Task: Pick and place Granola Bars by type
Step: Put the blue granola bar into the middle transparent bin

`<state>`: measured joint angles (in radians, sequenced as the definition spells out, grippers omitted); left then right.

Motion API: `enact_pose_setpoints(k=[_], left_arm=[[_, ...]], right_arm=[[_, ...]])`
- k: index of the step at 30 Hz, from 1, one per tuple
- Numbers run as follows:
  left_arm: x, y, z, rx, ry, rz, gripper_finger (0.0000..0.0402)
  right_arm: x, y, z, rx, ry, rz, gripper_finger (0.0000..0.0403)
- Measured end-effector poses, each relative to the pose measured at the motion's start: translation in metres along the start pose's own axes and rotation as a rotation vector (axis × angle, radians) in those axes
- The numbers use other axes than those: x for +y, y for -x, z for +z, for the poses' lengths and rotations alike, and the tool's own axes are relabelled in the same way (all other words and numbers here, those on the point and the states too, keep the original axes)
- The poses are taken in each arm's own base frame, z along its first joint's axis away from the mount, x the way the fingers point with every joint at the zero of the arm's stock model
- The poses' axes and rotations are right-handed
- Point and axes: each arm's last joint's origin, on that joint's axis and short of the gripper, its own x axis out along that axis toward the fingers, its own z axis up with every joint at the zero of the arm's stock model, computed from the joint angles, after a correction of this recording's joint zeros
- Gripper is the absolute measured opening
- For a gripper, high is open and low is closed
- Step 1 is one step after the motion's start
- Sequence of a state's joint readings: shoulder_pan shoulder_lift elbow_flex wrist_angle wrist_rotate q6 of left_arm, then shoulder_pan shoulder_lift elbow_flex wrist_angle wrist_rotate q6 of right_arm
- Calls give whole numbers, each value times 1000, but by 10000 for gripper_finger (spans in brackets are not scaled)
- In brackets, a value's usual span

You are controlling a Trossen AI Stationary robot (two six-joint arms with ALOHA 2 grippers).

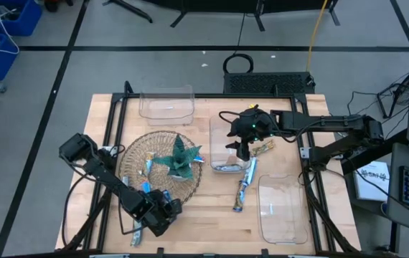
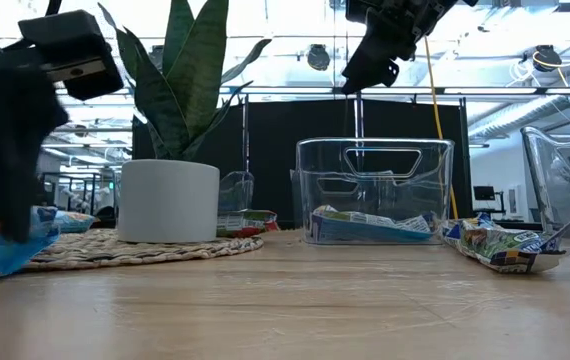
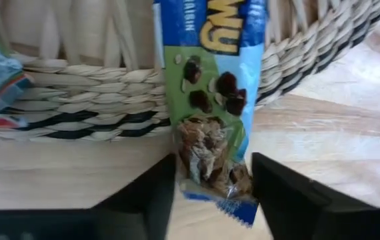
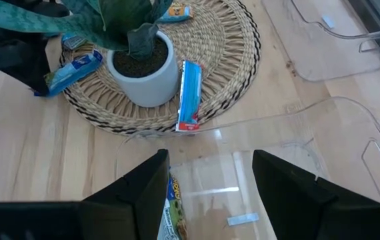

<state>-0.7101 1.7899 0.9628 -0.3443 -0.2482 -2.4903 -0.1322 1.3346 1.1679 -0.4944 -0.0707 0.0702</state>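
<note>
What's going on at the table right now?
Granola bars are being sorted into clear bins. The left gripper is down at the woven mat's edge, fingers either side of a blue-and-green bar lying half off it. The right gripper hovers open over the middle bin, which already holds a bar. More bars lie on the mat around the potted plant.
</note>
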Motion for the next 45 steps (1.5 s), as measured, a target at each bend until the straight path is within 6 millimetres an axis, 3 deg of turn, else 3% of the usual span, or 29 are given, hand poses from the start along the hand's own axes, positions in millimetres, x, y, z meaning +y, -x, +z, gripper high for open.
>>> enact_pose_setpoints(k=[7,17,21,28,33,37,45], left_arm=[[-2,-3,1,-13,-49,-29,43],[-14,8,-14,164,-179,-138,49],[-22,34,-16,212,-292,-212,38],[-44,95,-3,254,-650,-407,30],[-58,143,16,230,-813,-595,29],[-71,175,45,73,-881,-718,28],[-103,208,115,-314,-976,-805,27]], right_arm=[[0,0,1,-9,1,1,210],[-1,0,3,-31,-59,-27,210],[-5,1,7,-80,-214,-73,210],[-5,3,9,-107,-194,-60,210],[-3,4,18,-188,-240,-5,210],[-1,7,28,-297,-312,49,210],[2,24,56,-608,-350,152,211]])
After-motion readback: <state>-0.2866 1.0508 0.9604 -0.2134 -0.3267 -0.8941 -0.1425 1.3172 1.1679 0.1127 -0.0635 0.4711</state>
